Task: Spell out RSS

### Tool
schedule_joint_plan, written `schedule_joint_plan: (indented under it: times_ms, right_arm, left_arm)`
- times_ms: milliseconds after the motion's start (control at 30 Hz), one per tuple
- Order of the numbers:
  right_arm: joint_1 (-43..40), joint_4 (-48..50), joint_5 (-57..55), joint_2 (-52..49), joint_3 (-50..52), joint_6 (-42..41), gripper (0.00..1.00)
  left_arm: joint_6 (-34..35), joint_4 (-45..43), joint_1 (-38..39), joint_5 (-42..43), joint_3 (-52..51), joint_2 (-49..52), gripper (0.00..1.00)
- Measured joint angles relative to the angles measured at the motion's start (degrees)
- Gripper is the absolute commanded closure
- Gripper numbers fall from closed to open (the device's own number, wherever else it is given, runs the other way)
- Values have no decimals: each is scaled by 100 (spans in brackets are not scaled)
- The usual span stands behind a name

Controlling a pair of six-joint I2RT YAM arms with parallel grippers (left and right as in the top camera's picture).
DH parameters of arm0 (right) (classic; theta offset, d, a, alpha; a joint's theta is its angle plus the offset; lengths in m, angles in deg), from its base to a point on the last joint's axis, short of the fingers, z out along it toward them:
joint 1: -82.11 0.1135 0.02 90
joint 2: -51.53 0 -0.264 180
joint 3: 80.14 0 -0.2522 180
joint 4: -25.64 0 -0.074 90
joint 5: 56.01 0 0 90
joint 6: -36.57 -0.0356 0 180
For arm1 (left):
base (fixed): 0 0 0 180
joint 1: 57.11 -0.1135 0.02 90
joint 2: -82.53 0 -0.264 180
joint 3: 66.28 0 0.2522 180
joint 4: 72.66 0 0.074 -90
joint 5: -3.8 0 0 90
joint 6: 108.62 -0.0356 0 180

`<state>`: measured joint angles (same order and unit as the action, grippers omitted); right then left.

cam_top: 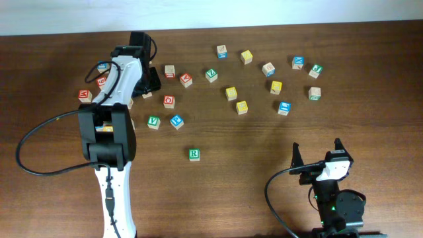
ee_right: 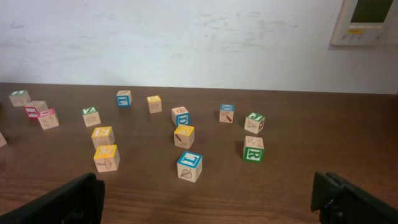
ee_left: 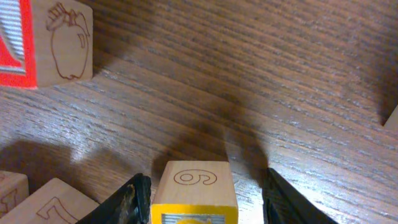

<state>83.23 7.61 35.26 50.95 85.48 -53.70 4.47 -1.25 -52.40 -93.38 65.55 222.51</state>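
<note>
Brown wooden table (cam_top: 383,125), strewn with letter cubes. Left gripper (ee_left: 208,202) parted around a yellow-faced cube (ee_left: 194,186) at far left, one finger clear of it; letter unreadable, possibly an S. Right gripper (cam_top: 317,147) spread wide, empty, at near right. Green R cube (cam_top: 193,154) alone near centre front. Other yellow cubes (cam_top: 242,107) scattered beyond, two of them close together.

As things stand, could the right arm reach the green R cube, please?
Probably yes: the right gripper is open, only bare tabletop lies between it and the green R cube, and nothing stands beside that cube.
</note>
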Motion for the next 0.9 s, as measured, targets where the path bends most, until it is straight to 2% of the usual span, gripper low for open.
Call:
schedule_joint_plan:
  times_ms: [67,167,233,467,500,567,600,700,833,900]
  right_arm:
    - [0,0,0,0,0,4,2]
    - [0,0,0,0,0,2,2]
    - [0,0,0,0,0,2,2]
    - [0,0,0,0,0,2,2]
    - [0,0,2,0,0,7,2]
    - [0,0,0,0,0,4,2]
    - [0,0,2,0,0,2,2]
    - [0,0,0,0,0,2,2]
    - [0,0,2,0,0,2,2]
    - [0,2,0,2,0,0,2]
  left_arm:
    - [-11,-7,0,-20,0,0,66]
    - [-37,-7,0,-120,0,2,67]
    - [-37,-7,0,-127,0,2,64]
    - [-39,42,0,-142,0,2,73]
    - [-39,42,0,-142,0,2,79]
    - [-44,59,0,-142,0,-2,78]
    - [-59,94,0,-142,0,-15,74]
    - [-63,175,0,-116,0,-184,75]
    - [-61,431,0,520,0,-938,75]
    - [-61,997,0,1305,0,-1233,75]
